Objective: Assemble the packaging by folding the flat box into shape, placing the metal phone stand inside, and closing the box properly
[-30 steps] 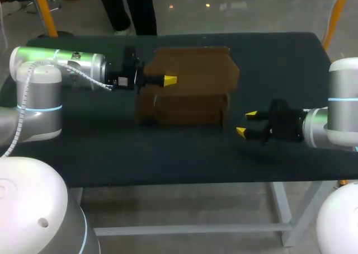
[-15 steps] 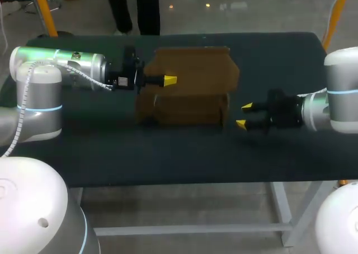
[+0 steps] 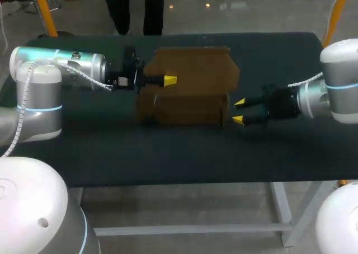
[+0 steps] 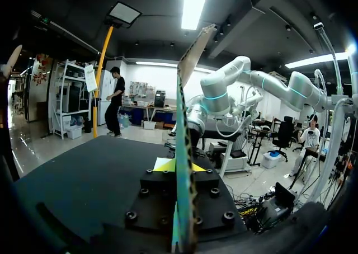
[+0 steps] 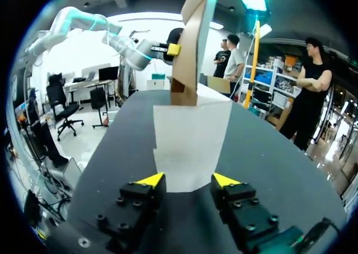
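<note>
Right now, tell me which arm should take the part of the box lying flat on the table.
Right. The right gripper is open and free, with the flat panel of the box just ahead of its fingers. The left gripper is shut on the upright panel, so it is occupied.

A table [image 3: 168,159] with a dark, matte top fills the middle of the frame from left to right. It stands on a white metal frame [image 3: 184,230], and the bars of this frame show at the lower centre. The floor [image 3: 251,8] around it is grey and glossy and reflects small spots of light [image 3: 207,5] along the upper edge, where a yellow post [image 3: 45,10] stands at the upper left and a second yellow post [image 3: 337,10] at the upper right.
</note>
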